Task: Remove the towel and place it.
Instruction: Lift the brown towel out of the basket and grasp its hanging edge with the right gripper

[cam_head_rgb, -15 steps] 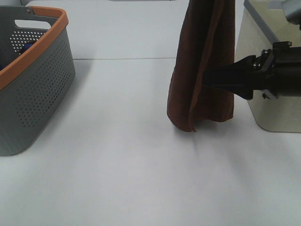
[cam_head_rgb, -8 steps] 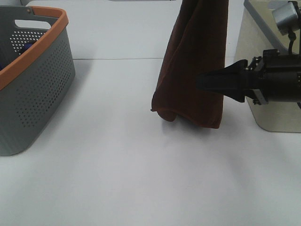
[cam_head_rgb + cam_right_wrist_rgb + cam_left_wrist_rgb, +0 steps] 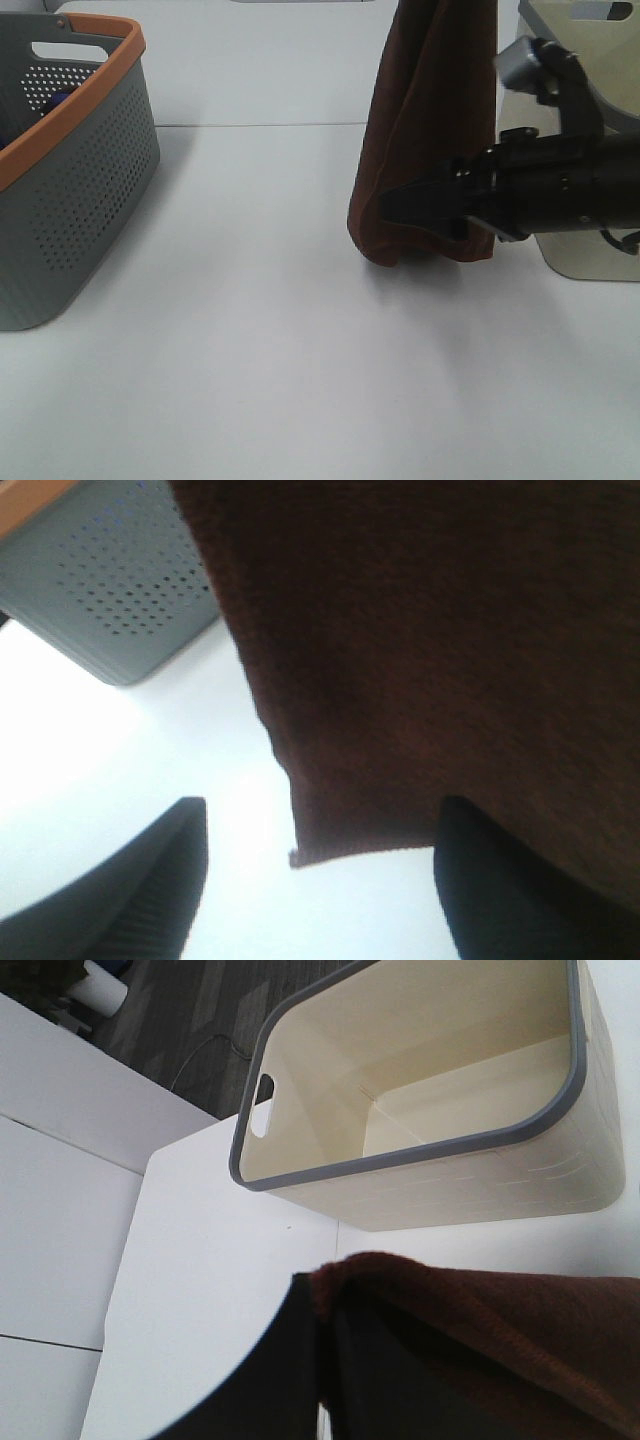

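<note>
The towel (image 3: 430, 120) hangs clamped in the left end effector (image 3: 318, 1355), its lower corner between the wide-apart fingers of the right end effector (image 3: 400, 205).

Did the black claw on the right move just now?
Yes. The right gripper slid left, away from the cream basket, further across the hanging towel.

A: What's moved?
B: The right gripper (image 3: 392, 205) has slid further left, its tips now in front of the towel (image 3: 430, 90)
A: And the towel itself?
B: Lower edge swung back rightward, hanging narrower again
</note>
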Tool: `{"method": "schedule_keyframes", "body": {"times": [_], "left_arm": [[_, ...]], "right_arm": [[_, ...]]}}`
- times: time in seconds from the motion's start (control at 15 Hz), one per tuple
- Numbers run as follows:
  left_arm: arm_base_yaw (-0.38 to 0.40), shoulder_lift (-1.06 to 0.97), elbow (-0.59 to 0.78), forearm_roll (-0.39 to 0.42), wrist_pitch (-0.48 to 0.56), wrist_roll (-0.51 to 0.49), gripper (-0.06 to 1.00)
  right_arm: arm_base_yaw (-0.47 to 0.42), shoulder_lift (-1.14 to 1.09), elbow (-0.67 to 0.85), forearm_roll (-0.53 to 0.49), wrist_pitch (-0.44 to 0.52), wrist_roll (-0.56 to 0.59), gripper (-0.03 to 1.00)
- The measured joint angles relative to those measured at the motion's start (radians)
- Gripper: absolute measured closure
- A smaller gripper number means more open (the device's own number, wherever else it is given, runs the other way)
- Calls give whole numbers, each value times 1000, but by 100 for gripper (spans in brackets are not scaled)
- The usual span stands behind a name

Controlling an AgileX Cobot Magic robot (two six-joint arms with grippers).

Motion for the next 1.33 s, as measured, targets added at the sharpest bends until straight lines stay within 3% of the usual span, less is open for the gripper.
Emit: {"method": "schedule_keyframes", "body": {"times": [0.07, 0.13, 0.33, 0.47, 0.6, 0.87, 1.07, 1.33], "left_arm": [[0, 7, 0, 35, 1, -11, 94], [0, 7, 0, 35, 1, -11, 94], [0, 14, 0, 82, -2, -63, 94], [0, 16, 0, 84, -2, -66, 94], [0, 16, 0, 84, -2, -68, 94], [0, 16, 0, 82, -2, -78, 94], [0, 16, 0, 82, -3, -80, 94], [0, 16, 0, 95, -3, -80, 94]], "right_arm": [[105, 0, -29, 0, -185, 55, 26], [105, 0, -29, 0, -185, 55, 26], [216, 1, -95, 1, -248, 168, 24], [272, 8, -132, 1, -334, 190, 24], [293, 61, -161, 1, -414, 206, 24], [293, 120, -223, 1, -450, 346, 24], [293, 120, -228, 3, -555, 386, 37], [293, 120, -216, 3, -570, 379, 51]]}}
